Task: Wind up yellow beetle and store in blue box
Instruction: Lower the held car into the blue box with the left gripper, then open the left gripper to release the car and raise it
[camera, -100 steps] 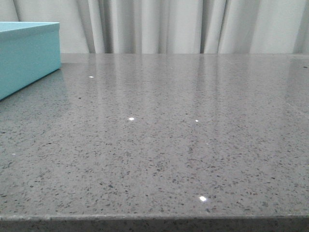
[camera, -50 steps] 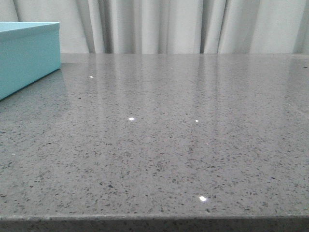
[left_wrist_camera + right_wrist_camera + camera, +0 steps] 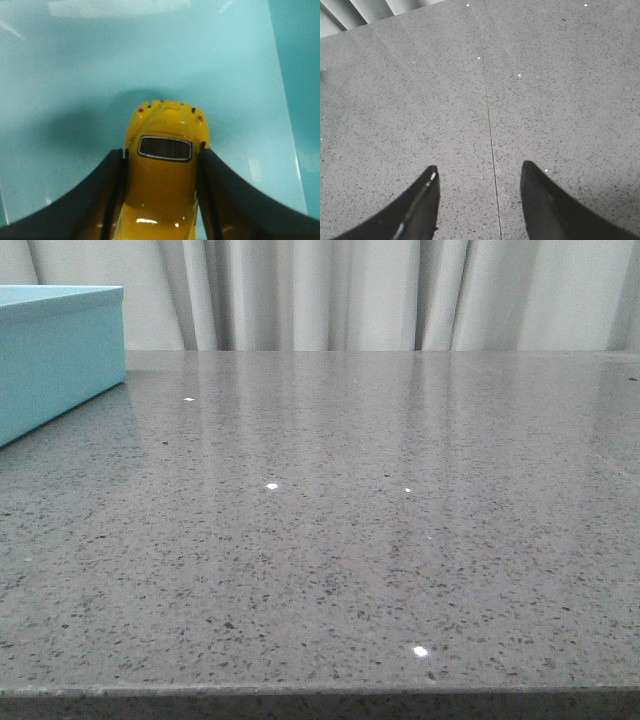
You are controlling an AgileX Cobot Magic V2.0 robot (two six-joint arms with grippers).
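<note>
In the left wrist view my left gripper (image 3: 162, 152) is shut on the yellow beetle (image 3: 165, 150), its black fingers pressed on both sides of the car. The car hangs over the light turquoise floor of the blue box (image 3: 75, 75), with its shadow beneath it. In the front view only a corner of the blue box (image 3: 55, 350) shows at the far left; the car and both arms are out of that view. My right gripper (image 3: 480, 172) is open and empty above the grey speckled table (image 3: 545, 75).
The grey speckled table (image 3: 350, 520) fills the front view, with white curtains (image 3: 350, 290) behind it. A thin seam (image 3: 487, 100) runs through the tabletop between my right fingers.
</note>
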